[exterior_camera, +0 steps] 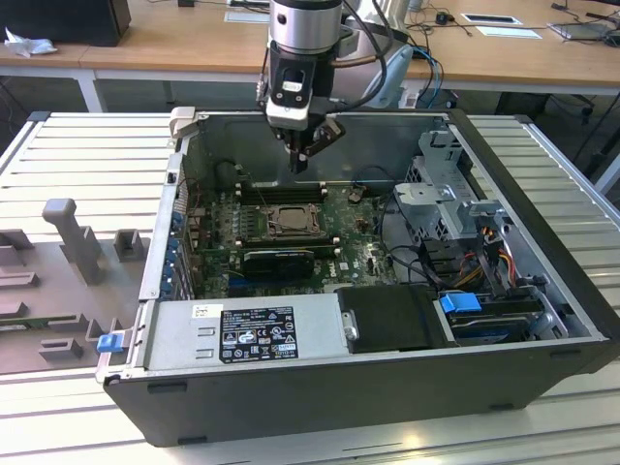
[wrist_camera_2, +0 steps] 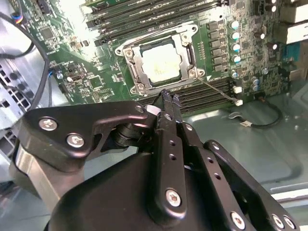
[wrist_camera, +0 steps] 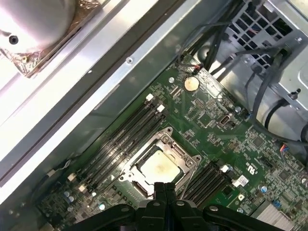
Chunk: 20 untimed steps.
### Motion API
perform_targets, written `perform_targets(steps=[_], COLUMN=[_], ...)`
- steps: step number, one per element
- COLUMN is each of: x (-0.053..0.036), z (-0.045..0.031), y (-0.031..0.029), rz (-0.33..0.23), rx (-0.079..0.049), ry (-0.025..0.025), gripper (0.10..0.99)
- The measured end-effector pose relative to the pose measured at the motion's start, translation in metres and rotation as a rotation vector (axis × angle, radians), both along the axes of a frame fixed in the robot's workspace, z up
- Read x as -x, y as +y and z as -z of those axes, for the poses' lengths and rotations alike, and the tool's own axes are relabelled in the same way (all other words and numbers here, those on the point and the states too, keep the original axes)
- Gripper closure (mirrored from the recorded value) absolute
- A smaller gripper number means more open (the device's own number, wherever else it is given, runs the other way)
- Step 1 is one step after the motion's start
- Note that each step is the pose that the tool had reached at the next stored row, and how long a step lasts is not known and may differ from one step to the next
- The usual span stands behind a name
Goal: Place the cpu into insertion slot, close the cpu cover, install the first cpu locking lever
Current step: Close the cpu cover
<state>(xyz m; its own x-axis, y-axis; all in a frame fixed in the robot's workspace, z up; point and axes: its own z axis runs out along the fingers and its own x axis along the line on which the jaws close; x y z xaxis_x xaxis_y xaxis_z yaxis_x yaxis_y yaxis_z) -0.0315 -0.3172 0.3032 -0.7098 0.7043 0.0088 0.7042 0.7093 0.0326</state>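
Observation:
The cpu (wrist_camera_2: 161,65) lies flat in the insertion slot (wrist_camera_2: 136,83) on the green motherboard, its silver top showing. The cpu cover (wrist_camera_2: 186,45) is folded down around it, framing the chip in its square window. A thin metal lever rod (wrist_camera_2: 216,90) runs out from one socket corner along the memory slots. My gripper (exterior_camera: 298,163) hangs above the board just behind the socket, apart from it. Its two black fingers are pressed together with nothing between them, as both wrist views show. In the first wrist view the cpu (wrist_camera: 159,168) sits just past the gripper (wrist_camera: 164,186).
The open computer case (exterior_camera: 542,320) lies on a slatted metal table. A black graphics card (exterior_camera: 279,260) sits in front of the socket, and a power supply (exterior_camera: 242,334) lies along the front. The drive cage (exterior_camera: 455,208) and cables are at the exterior view's right. Grey fixtures (exterior_camera: 73,232) stand at its left.

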Motion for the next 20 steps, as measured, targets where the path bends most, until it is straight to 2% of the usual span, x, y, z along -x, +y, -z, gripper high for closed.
perform_targets(steps=[20], x=[0.0000], z=[0.0000], y=[0.0000], rz=[-0.278], rx=[0.000], ry=[0.0000], gripper=[0.980])
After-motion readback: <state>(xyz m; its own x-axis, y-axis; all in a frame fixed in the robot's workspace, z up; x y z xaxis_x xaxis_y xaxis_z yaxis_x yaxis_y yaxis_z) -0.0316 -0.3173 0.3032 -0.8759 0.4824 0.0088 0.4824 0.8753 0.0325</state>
